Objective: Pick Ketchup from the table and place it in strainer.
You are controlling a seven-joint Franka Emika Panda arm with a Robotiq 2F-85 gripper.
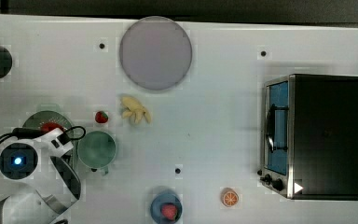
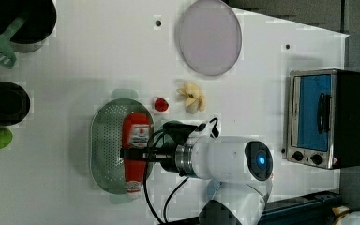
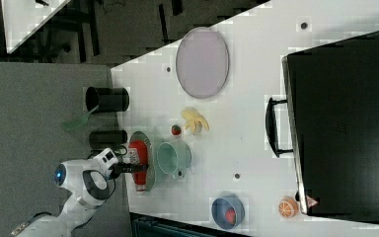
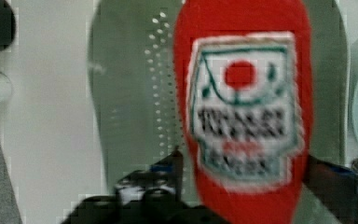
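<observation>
The red ketchup point(image 2: 136, 136) bottle is on its side just above the pale green oval strainer point(image 2: 104, 145), cap toward the left view's bottom. Its white label point(image 4: 242, 112) faces up in the wrist view, with the strainer's perforated floor point(image 4: 135, 93) beside it. My gripper point(image 2: 133, 153) hangs over the bottle's middle, its dark fingers point(image 4: 175, 165) standing on either side of the body, open, with a thin gap at the one side that shows. In the top view the ketchup point(image 1: 51, 126) peeks out from under my wrist, above the strainer point(image 1: 37, 119). The right view has the ketchup point(image 3: 139, 153) at the table's near-left edge.
A round pale green cup point(image 1: 96, 149) stands right beside the strainer. A strawberry point(image 1: 101, 116), a banana bunch point(image 1: 135, 110) and a grey plate point(image 1: 155, 52) lie further out. A toaster oven point(image 1: 317, 135), an orange slice point(image 1: 230, 197) and a blue bowl point(image 1: 166, 208) sit at the top view's right and bottom.
</observation>
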